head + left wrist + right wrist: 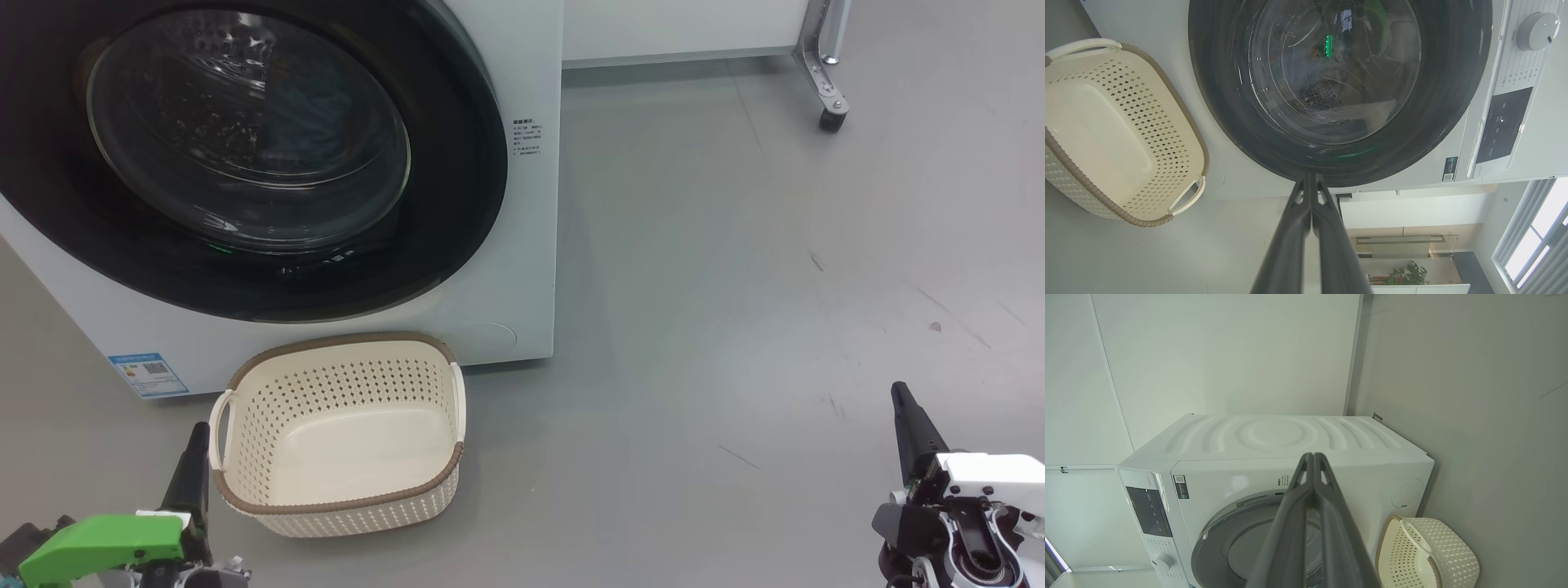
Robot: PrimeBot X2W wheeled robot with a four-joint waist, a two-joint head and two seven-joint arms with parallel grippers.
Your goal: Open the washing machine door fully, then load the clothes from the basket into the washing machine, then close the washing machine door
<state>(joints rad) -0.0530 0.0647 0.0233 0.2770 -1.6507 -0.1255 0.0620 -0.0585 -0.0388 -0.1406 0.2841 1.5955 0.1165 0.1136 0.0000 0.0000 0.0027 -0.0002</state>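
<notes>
The washing machine door (pixel 245 155) sits closed against the washing machine (pixel 531 245); the basket (pixel 343 340) stands on the floor (pixel 735 327) just before it, bare cream bottom showing; the left pincer (pixel 199 433) and right pincer (pixel 900 394) are pressed tight together, the 2 gripping nothing.

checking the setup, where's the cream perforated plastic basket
Head view, lower left: the cream perforated basket stands on the floor before the white washing machine, beside the left gripper.
</notes>
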